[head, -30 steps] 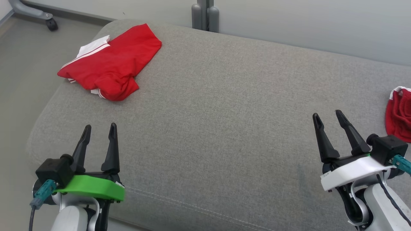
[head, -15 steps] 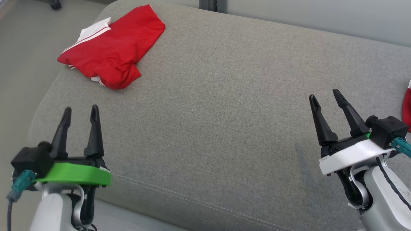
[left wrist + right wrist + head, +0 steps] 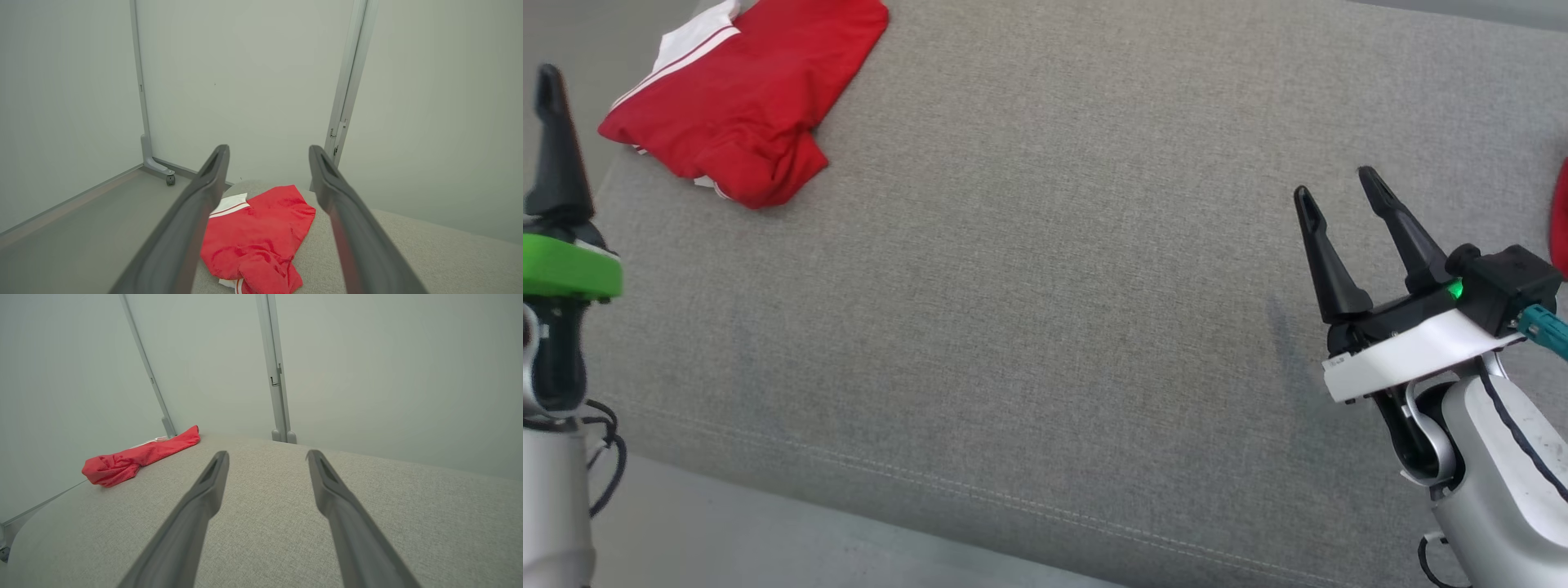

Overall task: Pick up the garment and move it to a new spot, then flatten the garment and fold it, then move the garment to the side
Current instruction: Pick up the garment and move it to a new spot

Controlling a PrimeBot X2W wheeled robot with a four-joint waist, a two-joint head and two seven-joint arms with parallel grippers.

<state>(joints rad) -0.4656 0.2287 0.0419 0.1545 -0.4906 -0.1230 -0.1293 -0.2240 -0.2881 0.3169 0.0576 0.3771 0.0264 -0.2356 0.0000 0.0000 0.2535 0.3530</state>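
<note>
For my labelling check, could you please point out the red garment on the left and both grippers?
red garment [image 3: 743, 106], head view, middle of the red cloth.
left gripper [image 3: 268, 149], left wrist view, midway between fingertips.
right gripper [image 3: 1334, 184], head view, midway between fingertips.

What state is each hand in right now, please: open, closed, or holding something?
Left hand: open, holding nothing.
Right hand: open, holding nothing.

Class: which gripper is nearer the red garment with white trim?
Left. The left gripper is raised high on the same side as the red garment, fingers pointing toward it; the right gripper is far across the grey cushion.
</note>
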